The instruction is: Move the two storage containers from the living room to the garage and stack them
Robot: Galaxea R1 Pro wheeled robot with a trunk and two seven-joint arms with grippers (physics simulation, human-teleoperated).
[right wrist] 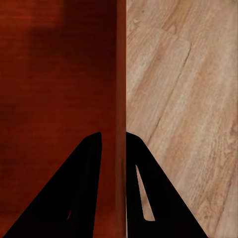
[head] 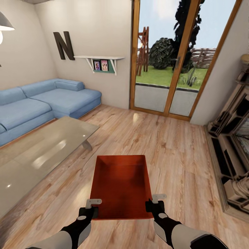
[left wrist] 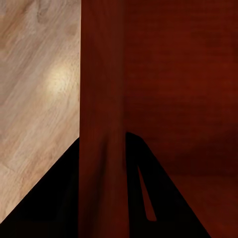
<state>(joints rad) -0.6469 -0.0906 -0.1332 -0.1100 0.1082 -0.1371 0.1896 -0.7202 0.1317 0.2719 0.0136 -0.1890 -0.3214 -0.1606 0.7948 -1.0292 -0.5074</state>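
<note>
**Mia:** See the orange-red open box with thin walls (head: 121, 185)? It is up in the air, over the light wood plank floor (head: 166, 138), in the middle of the living room.

**Ben:** Why is it not falling?

**Mia:** The robot has it by two sides. The left gripper (head: 93, 204) pinches the left wall near the box's near corner. The right gripper (head: 156, 201) pinches the right wall near the other near corner. One finger is inside the box and one is outside.

**Ben:** Why both arms?

**Mia:** I think the box is wide and stiff. Two grips keep it flat.

**Ben:** What is next to it?

**Mia:** The glass coffee table (head: 38, 155) is just to its left. The blue corner sofa (head: 45, 103) is behind that. The wood-framed glass doors (head: 169, 62) are far ahead.

**Ben:** Is the job nearly done?

**Mia:** No. I think this box has to go to the garage, and this is not the garage.
</note>
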